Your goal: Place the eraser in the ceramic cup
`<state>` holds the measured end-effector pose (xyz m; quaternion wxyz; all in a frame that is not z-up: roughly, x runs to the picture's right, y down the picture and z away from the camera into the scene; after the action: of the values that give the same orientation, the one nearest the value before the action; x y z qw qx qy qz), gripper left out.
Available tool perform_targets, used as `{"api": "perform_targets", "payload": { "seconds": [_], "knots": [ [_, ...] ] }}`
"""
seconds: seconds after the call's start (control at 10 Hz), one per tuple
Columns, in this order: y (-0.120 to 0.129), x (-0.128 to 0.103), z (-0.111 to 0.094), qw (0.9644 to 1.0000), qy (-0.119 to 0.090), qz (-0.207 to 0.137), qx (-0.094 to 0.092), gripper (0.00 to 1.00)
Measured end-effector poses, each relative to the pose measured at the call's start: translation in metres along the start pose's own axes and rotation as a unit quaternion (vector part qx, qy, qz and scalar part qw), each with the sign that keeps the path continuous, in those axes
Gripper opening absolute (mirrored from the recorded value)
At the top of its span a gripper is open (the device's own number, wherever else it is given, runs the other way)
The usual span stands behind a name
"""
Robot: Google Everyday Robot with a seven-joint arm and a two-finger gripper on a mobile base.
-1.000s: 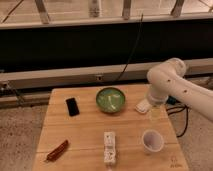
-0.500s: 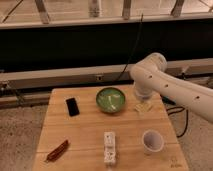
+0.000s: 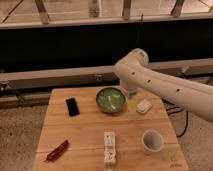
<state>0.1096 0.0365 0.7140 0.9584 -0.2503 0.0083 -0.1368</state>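
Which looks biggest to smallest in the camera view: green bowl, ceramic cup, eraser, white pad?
1. green bowl
2. ceramic cup, though it sits nearer the camera
3. eraser and white pad: too alike to rank
gripper: just right of the bowl's right edge.

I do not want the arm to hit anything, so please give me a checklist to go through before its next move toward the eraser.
1. Eraser free to grasp: ok. It lies flat on the left part of the table, with nothing touching it.
2. Ceramic cup ready: ok. It stands upright near the front right corner, with nothing seen inside.
3. Claw free: ok. It is open and holds nothing.
4. Claw above the eraser: not ok. It hangs to the right of the green bowl, on the far side of it from the eraser.
5. Height of the claw over the bowl's rim: cannot tell.
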Motion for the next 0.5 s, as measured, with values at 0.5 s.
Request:
{"api": "perform_targets", "payload": {
  "seconds": [0.5],
  "knots": [
    [-0.029, -0.044, -0.006, 0.9981, 0.003, -0.061, 0.012, 0.8]
  ]
}}
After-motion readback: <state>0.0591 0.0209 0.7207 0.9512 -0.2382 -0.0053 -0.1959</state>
